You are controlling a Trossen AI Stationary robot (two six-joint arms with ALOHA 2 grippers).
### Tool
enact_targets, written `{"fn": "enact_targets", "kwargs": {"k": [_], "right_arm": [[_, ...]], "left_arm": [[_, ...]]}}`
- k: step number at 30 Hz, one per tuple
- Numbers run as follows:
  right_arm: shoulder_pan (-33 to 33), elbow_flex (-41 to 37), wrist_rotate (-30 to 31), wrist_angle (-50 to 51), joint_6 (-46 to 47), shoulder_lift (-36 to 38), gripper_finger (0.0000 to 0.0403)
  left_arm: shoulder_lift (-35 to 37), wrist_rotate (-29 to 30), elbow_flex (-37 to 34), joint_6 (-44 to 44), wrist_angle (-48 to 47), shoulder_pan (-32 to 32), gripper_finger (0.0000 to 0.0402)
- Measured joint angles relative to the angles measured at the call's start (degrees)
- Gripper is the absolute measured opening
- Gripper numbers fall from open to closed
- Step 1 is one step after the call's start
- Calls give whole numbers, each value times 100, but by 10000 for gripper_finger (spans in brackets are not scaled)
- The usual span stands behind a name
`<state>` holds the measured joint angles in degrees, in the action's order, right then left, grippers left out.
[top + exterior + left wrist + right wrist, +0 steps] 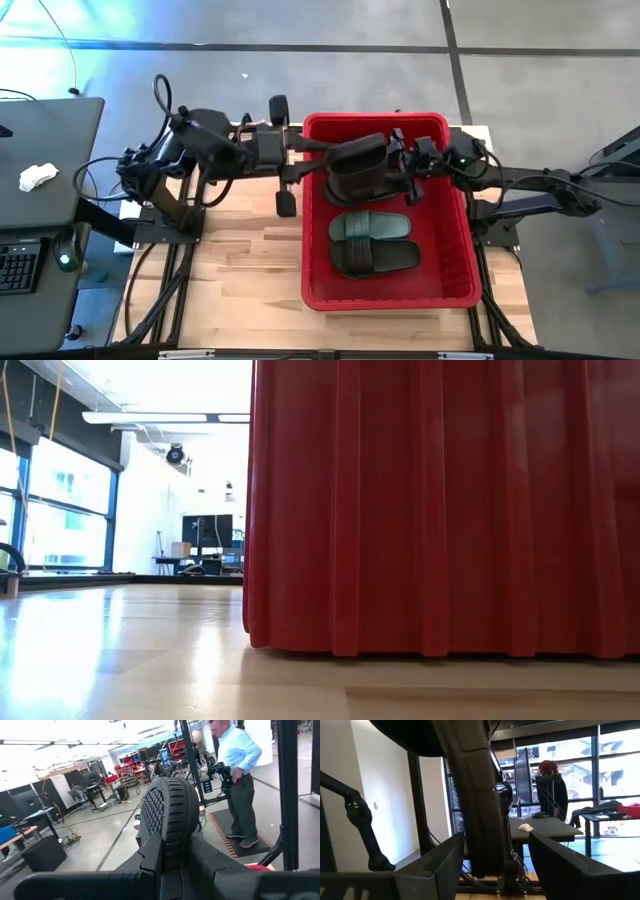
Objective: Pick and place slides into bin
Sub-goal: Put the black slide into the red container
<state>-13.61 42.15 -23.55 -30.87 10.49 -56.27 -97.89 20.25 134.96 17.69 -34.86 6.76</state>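
The red bin stands on the right half of the wooden table; its wall fills the right part of the low view. Inside lie a dark green slide and a black slide, side by side on the bin's floor. My left gripper reaches level from the table's left and is shut on another black slide above the bin's far part. My right gripper stands open just right of that slide. In the right wrist view its fingers flank the dark slide without touching it. My left gripper pinches the black slide between its two fingers at the slide's near end, coming level from the table's left. The slide stands on edge, its treaded sole showing and its rounded far end pointing away. It hangs clear above the bin.
Bare tabletop lies left of the bin. A dark desk with a keyboard stands beyond the table's left edge. A person stands in the room behind, away from the table.
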Motion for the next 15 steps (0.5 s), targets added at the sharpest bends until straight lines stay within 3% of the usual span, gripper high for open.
{"fn": "enact_targets", "kwargs": {"k": [15], "right_arm": [[9,-2,-59,-1196,323,-690,213]], "left_arm": [[0,-290,0,-149,-4,-238,51]]}}
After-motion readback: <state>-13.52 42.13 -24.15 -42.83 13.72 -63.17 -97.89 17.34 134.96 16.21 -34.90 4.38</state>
